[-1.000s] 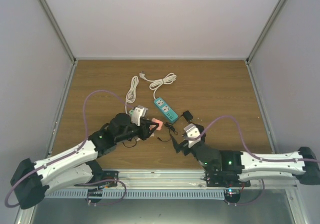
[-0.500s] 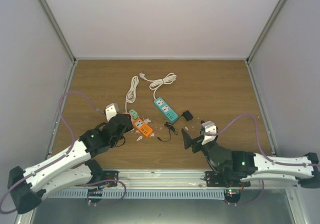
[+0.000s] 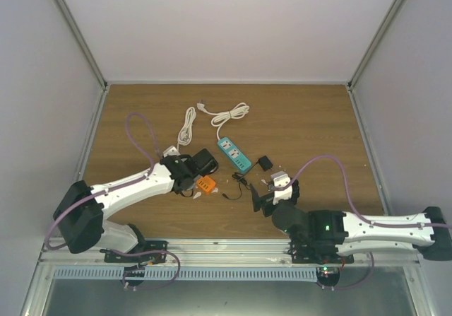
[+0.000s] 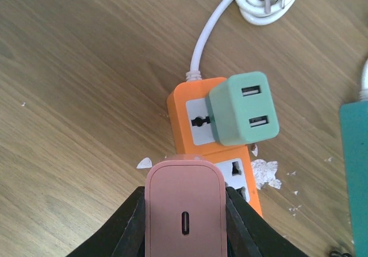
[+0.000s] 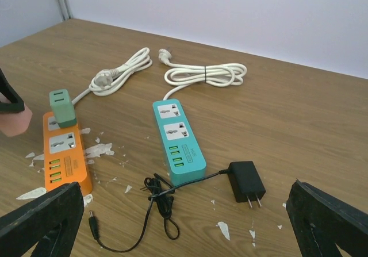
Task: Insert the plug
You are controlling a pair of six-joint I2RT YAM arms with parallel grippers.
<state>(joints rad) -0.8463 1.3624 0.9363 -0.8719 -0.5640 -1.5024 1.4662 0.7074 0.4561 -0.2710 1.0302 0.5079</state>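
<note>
Looking out from the right end effector (image 5: 184, 211), we see its two fingers spread wide with nothing between them. The plug (image 5: 247, 180) lies flat on the worktop (image 5: 322, 119) just ahead and slightly to the right, prongs pointing back toward us. A thin black cord (image 5: 161, 199) leaves its far end, passes the near end of the teal power strip (image 5: 178, 139) and ends in a loose tangle ahead and to the left. The strip's two sockets face up, farther out beyond the plug.

The left end effector (image 4: 185, 228) is clamped on a pink charger (image 4: 184, 194), held just over the orange power strip (image 4: 230, 171), with a green adapter (image 4: 242, 108) plugged in beyond its fingers.

We judge the plug to be light and rigid, with a smooth plastic shell that may skid on the wood if nudged from one side. We would take it across the two broad sides of the body, toward the cord end, keeping the prongs free. The prongs look thin, so we would not squeeze or lever on them. The trailing cord is limp but could drag or snag at its tangle, so the lift should be gentle. The prongs will need turning downward before they meet a socket.
</note>
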